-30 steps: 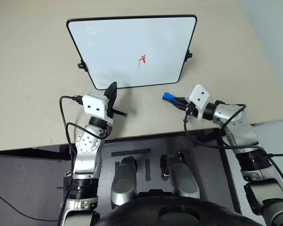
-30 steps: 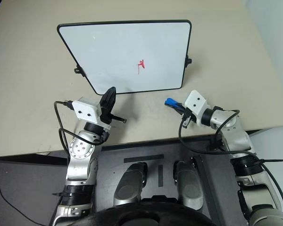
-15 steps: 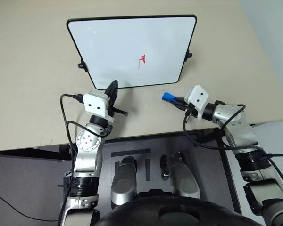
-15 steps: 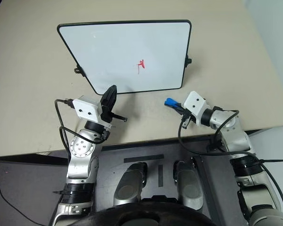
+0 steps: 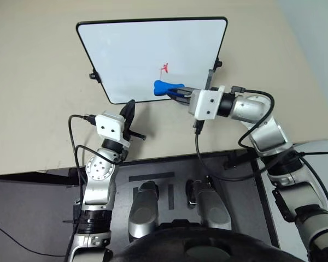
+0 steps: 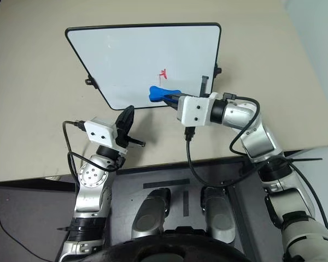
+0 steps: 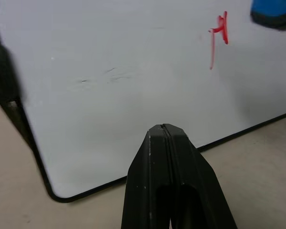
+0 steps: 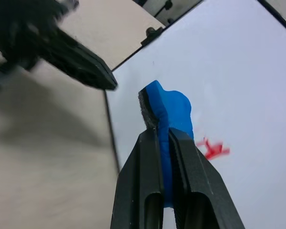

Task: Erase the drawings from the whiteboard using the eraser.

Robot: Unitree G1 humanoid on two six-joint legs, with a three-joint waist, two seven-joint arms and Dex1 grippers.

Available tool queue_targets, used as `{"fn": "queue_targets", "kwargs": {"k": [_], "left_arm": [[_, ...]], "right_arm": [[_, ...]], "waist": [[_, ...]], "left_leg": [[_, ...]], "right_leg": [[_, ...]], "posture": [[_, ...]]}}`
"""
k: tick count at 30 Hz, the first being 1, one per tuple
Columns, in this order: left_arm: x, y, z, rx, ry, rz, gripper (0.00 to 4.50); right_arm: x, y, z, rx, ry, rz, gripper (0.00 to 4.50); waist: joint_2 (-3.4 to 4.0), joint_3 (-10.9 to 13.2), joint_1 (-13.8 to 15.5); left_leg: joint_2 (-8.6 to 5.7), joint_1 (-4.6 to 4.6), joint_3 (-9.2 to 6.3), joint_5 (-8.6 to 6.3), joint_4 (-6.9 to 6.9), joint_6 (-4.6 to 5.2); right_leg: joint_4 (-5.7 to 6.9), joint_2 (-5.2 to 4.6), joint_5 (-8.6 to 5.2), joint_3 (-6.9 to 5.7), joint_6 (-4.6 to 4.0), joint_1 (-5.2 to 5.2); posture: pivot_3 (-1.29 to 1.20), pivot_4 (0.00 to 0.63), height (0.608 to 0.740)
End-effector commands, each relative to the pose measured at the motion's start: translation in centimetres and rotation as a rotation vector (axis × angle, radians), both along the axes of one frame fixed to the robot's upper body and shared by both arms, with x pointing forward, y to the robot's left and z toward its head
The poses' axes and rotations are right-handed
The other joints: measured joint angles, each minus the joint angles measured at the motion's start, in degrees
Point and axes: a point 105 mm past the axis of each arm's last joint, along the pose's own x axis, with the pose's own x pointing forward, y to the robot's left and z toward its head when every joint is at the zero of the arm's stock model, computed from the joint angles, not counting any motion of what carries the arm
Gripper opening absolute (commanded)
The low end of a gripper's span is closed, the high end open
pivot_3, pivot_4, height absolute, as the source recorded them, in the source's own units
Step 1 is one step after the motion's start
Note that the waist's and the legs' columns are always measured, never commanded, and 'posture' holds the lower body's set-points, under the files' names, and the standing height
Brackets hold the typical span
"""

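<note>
The eraser (image 5: 165, 86) is up over the whiteboard (image 5: 131, 49) now, hanging just below the drawings (image 5: 164, 68), where a second ago it sat off the board's lower right corner above the bare desk (image 5: 33, 82). The right gripper (image 5: 177, 93) has swung it up and across with a clear roll of the wrist, its fingers (image 8: 148, 167) pinching the blue piece hard, the dark felt edge turned toward the glossy surface. The red scribble is untouched, every stroke intact, so no wiping has begun; this looks like the approach finishing and the first pass about to start. From these views I cannot tell whether the eraser is pressing on the board or floating a little above it. Over on the other side, the left gripper (image 5: 129, 107) has barely budged, fingers (image 7: 169, 176) pressed together and empty, parked just beside the board's near left corner, not touching the frame.
</note>
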Motion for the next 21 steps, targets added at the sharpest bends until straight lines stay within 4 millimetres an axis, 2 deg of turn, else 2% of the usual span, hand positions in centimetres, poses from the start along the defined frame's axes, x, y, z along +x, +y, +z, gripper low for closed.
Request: {"fn": "queue_targets", "kwargs": {"k": [1,5,10,17,21], "left_arm": [[0.0,-0.1,1.1,-0.004,-0.05,0.001,0.0],[-0.1,-0.2,1.1,-0.007,-0.055,0.007,0.0],[-0.1,-0.1,1.2,-0.008,-0.058,0.011,0.0],[0.0,-0.3,1.2,-0.006,-0.062,0.004,0.0],[0.1,-0.4,1.3,-0.005,-0.062,-0.003,0.0]], "right_arm": [[1.4,0.2,0.7,-0.037,-0.213,-0.007,0.01],[2.9,0.4,1.0,-0.059,-0.352,-0.03,0.01],[4.1,0.2,1.3,-0.046,-0.432,-0.065,0.01],[4.3,-0.3,3.6,0.044,-0.558,-0.104,0.01],[4.5,-0.5,3.8,0.053,-0.575,-0.121,0.01]], "waist": [[0.0,0.0,0.06],[0.0,0.0,-0.06],[0.0,0.0,-0.13],[0.01,0.0,-0.21],[0.01,0.0,-0.18]], "left_leg": [[-0.01,-0.03,0.03,0.0,0.0,0.0],[0.0,-0.08,0.09,-0.05,-0.01,-0.03],[0.06,-0.17,0.09,-0.09,-0.03,-0.05],[0.07,-0.22,0.07,-0.07,-0.03,-0.02],[0.07,-0.24,0.06,-0.06,-0.02,0.0]], "right_leg": [[0.0,-0.06,0.02,-0.02,-0.02,-0.05],[0.05,-0.15,0.1,-0.06,-0.06,-0.25],[0.06,-0.17,0.16,-0.08,-0.11,-0.39],[0.05,-0.16,0.41,-0.06,-0.2,-0.5],[0.04,-0.17,0.44,-0.06,-0.2,-0.49]], "posture": [[0.0,0.15,0.74],[0.0,0.15,0.74],[0.0,0.15,0.74],[0.0,0.15,0.74],[0.0,0.15,0.74]]}}
